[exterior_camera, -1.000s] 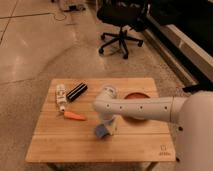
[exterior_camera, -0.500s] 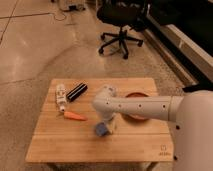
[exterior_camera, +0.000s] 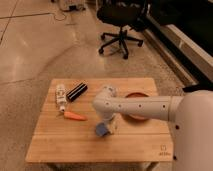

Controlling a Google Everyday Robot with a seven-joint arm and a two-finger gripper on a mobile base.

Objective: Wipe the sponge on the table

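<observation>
The light-blue sponge lies on the light-wood table a little front of centre. My gripper points down right over the sponge, at its right side and touching it. The white arm reaches in from the right across the table and hides part of the orange bowl.
An orange carrot lies left of the sponge. Behind it are a white bottle and a black rectangular object. An orange bowl sits at the right, behind the arm. A black office chair stands on the floor beyond.
The gripper and the sponge have stayed almost in place. The other objects have not moved.
</observation>
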